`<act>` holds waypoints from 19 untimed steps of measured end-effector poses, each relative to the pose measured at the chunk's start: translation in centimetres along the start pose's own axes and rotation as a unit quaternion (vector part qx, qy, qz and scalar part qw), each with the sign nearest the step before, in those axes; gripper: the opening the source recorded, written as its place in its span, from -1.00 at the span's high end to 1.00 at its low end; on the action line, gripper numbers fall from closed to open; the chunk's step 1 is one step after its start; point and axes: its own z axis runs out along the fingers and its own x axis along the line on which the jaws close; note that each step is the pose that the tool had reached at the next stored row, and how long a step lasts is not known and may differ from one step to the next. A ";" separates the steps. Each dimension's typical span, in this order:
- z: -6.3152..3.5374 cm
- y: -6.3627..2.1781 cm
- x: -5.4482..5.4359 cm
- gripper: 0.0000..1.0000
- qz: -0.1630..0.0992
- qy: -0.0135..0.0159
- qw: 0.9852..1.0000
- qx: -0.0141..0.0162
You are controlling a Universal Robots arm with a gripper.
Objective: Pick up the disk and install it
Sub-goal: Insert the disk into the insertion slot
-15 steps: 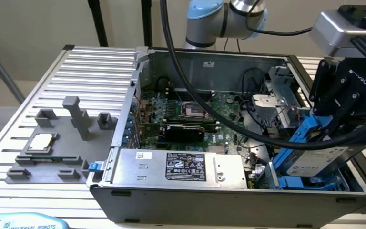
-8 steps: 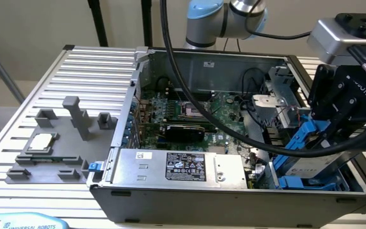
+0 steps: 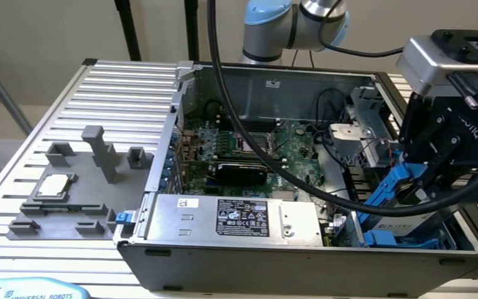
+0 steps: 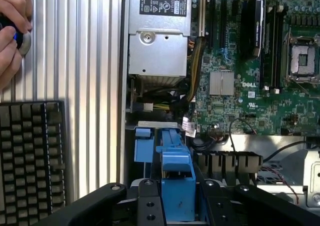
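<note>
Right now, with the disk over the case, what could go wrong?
The disk sits tilted in the gripper, so its blue rails could jam on the way into the case. The thick black cable sags across the open case right beside the disk and might snag. Some thin wires lie close by and could get caught.

The disk (image 3: 405, 223), silver with a white printed label and blue plastic rails, stands steeply tilted in the corner of the open computer case (image 3: 305, 261) at the exterior view's right, one blue rail uppermost, clamped in the gripper (image 3: 417, 196).
</note>
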 end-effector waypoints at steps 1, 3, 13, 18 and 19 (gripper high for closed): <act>0.12 0.02 0.0 0.35 0.000 0.000 1.000 0.000; 0.33 0.07 0.1 0.35 -0.001 0.000 1.000 0.000; 1.44 0.19 0.3 0.35 -0.002 0.000 1.000 0.000; 1.81 0.18 0.3 0.35 -0.002 0.000 1.000 -0.001; 1.85 0.16 0.3 0.35 -0.002 0.000 1.000 -0.001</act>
